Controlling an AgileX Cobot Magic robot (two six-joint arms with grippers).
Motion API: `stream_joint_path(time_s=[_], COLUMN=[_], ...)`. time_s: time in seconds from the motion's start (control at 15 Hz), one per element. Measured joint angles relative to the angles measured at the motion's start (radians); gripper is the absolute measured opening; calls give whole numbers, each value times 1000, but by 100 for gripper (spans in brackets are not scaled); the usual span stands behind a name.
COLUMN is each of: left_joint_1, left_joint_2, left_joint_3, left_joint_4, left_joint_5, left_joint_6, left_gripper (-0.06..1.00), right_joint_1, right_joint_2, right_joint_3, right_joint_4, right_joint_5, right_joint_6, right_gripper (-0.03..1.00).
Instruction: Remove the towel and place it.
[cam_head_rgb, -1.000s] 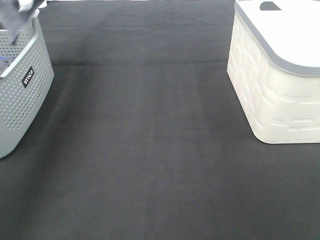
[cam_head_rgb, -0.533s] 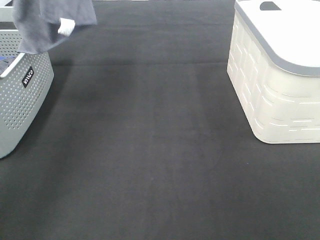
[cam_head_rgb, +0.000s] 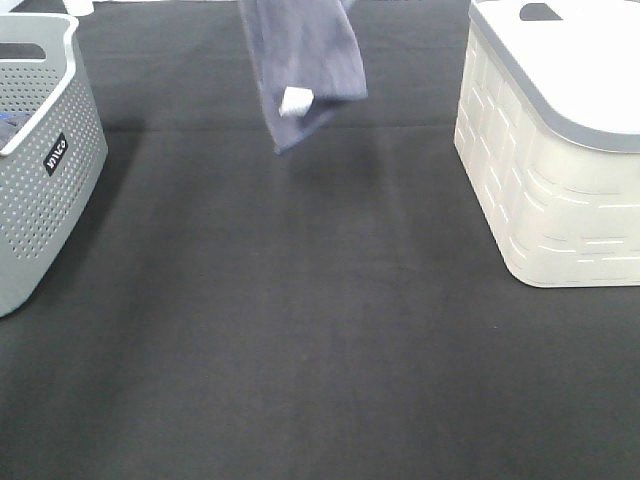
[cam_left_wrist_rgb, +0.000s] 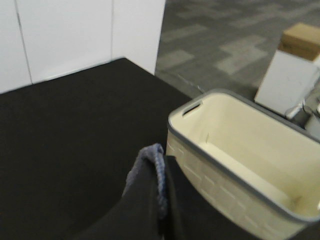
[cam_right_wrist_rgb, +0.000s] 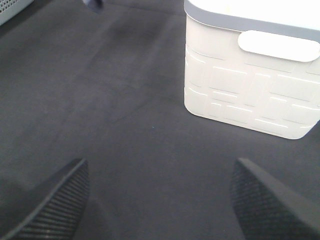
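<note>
Towel (cam_head_rgb: 305, 60) hangs in mid-air above the black counter (cam_head_rgb: 300, 330), between the grey perforated basket (cam_head_rgb: 40, 200) and the cream bin (cam_head_rgb: 530, 200) (its white tag (cam_head_rgb: 296, 100) faces the high camera). Left jaws are clenched on its hem; right jaws stand spread wide, grasping nothing.

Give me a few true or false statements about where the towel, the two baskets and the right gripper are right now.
1. The towel hangs in the air between the grey basket and the white basket. True.
2. The towel lies inside the grey basket. False: it hangs clear of it, over the table.
3. The right gripper grips the towel. False: it is open and empty.
4. A white tag shows on the towel. True.
</note>
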Motion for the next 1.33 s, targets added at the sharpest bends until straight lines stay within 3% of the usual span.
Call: stream_joint_path(time_s=[0.2, 0.4, 0.6, 0.67, 0.87, 1.0, 1.07, 1.27, 1.33], left_joint_1=[0, 0, 0, 0, 0, 0, 0, 0, 0], left_joint_2=[18, 25, 28, 28, 28, 23, 12, -50, -69], left_joint_3=[0, 0, 0, 8, 90, 176, 220, 345, 373], left_joint_4=[-6, -26, -63, -67, -63, -58, -52, 19, 42], left_joint_5=[183, 301, 316, 316, 317, 317, 317, 316, 316], left_joint_6=[166, 365, 484, 514, 588, 640, 665, 717, 747], left_gripper=[0, 0, 0, 0, 0, 0, 0, 0, 0], right_joint_1=[0, 0, 0, 0, 0, 0, 0, 0, 0], right_joint_2=[0, 14, 140, 191, 383, 543, 646, 933, 1060], right_joint_3=[0, 0, -12, -12, -18, -20, -20, -20, -20], right_joint_4=[3, 44, 152, 187, 280, 392, 501, 895, 1142], right_joint_5=[0, 0, -25, -70, -353, -501, -564, -678, -705], right_joint_6=[0, -3, -85, -128, -264, -431, -550, -1082, -1382], right_gripper=[76, 76, 76, 76, 76, 74, 73, 73, 72])
